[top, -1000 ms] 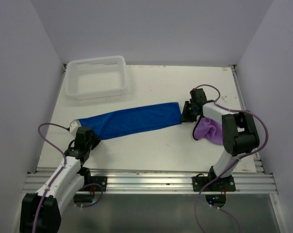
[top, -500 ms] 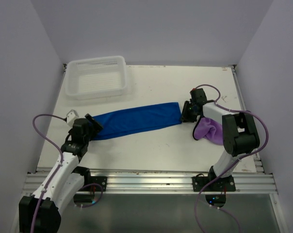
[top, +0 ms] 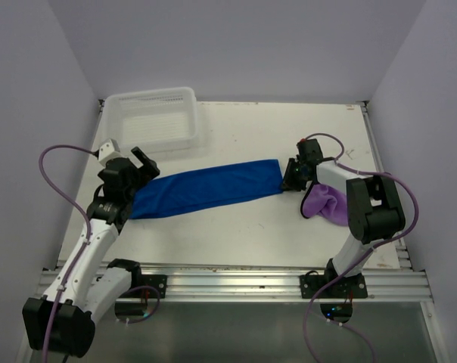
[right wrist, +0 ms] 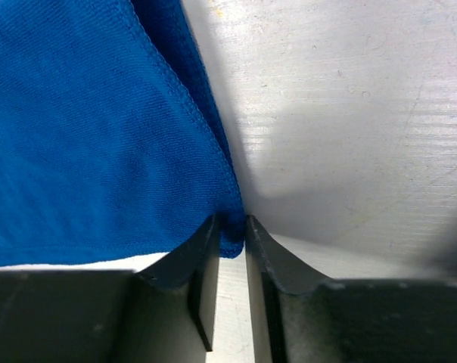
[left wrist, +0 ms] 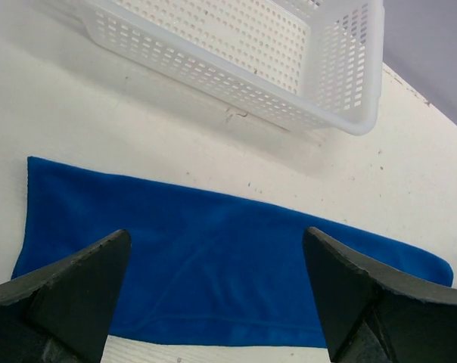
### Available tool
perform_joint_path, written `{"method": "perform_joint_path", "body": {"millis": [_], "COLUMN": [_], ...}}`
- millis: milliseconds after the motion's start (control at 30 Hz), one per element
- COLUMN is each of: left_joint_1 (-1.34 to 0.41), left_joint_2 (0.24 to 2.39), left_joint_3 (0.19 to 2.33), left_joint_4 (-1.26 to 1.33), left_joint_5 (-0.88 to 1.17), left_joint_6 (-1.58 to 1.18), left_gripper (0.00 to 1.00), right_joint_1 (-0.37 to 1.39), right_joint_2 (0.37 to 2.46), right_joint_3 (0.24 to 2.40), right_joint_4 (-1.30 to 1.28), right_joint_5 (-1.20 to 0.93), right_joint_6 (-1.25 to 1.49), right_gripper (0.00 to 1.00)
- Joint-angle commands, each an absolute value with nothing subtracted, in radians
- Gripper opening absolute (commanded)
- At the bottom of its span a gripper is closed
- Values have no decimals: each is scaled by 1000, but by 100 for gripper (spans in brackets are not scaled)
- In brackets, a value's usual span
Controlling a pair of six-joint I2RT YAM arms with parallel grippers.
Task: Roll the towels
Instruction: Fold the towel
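The royal blue towel [top: 206,189] lies flat as a long folded strip across the middle of the table. My left gripper [top: 138,168] hovers above its left end, jaws wide open and holding nothing; the left wrist view shows the blue towel [left wrist: 213,265] spread below the two dark fingers [left wrist: 77,283]. At the strip's right end my right gripper [top: 292,175] is shut on the towel's corner, and in the right wrist view that blue towel [right wrist: 92,136] corner is pinched between the pads [right wrist: 206,257]. The light purple towel [top: 324,203] lies crumpled beside the right arm, partly hidden by it.
A white plastic mesh basket [top: 151,119] stands at the back left of the table, also seen in the left wrist view as the basket [left wrist: 304,113] just beyond the towel. The right arm's elbow [top: 374,208] stands over the purple cloth.
My left gripper let go of the blue towel's left end, opened wide and rose back to the left. The towel's left end now lies flat. The right gripper kept its hold.
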State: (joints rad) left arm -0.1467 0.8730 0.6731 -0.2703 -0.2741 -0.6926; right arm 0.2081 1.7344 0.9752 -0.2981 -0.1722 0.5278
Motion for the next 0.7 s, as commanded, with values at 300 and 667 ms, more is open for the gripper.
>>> {"method": "perform_joint_path", "body": {"millis": [300, 667], "left_joint_1": [-150, -150], "left_joint_2": [955, 1017], "left_joint_3": [836, 874], "left_joint_4": [-258, -241], "left_joint_5": [-229, -167], "left_joint_6": [-549, -454], "left_gripper": [100, 100], "right_joint_1": [216, 153], "right_joint_2": [1729, 1608], "right_joint_3": [988, 1140], "right_joint_4": [-363, -575], "right_joint_5": [-140, 188], "right_joint_6": [548, 506], "right_gripper": [0, 0]}}
